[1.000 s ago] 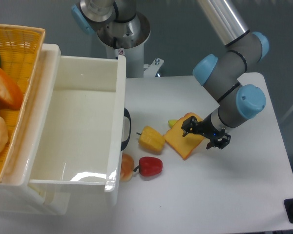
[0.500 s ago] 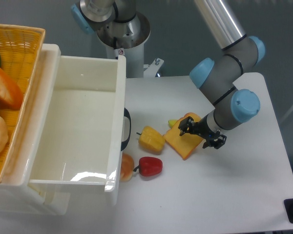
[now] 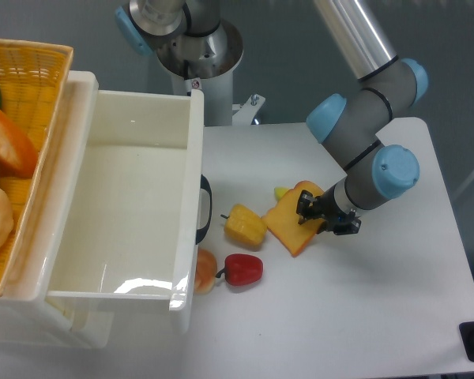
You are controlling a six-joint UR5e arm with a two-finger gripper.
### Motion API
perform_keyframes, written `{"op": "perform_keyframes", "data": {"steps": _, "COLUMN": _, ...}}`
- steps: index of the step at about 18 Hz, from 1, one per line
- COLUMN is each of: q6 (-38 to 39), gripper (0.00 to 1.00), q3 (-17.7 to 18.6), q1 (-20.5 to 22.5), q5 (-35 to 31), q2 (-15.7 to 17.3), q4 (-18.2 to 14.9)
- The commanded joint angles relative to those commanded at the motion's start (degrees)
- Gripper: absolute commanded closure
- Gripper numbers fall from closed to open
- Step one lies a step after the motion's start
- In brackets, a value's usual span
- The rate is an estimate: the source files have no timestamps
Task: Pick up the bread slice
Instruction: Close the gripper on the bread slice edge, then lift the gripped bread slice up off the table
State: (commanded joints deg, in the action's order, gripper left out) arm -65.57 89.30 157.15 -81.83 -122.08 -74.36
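The bread slice (image 3: 289,223) is a flat orange-tan slice with a darker crust edge, lying on the white table right of the yellow pepper. My gripper (image 3: 322,219) is at the slice's right edge with its black fingers closed in on that edge. The slice looks slightly tilted up at the gripper side. The contact itself is partly hidden by the fingers.
A yellow pepper, a red pepper (image 3: 242,269) and an orange fruit (image 3: 205,271) lie left of the slice. A small yellow-green piece (image 3: 280,192) lies behind it. A white bin (image 3: 134,205) and a yellow basket (image 3: 20,118) stand at the left.
The gripper's fingers were spread over the slice's right edge and have closed on it. The slice has shifted slightly.
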Motion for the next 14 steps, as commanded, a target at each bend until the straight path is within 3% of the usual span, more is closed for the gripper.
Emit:
{"op": "perform_keyframes", "data": {"steps": 7, "q6": 0.17, "gripper": 1.0, "q3": -1.23, "q1": 0.18, "q5": 0.0, "q2": 1.58, "q4": 0.0}}
{"op": "perform_keyframes", "data": {"steps": 14, "q6": -0.09, "gripper": 1.0, "q3": -7.21, "q1": 0.09, "q5": -3.42, "q2": 3.69, "q4": 0.0}}
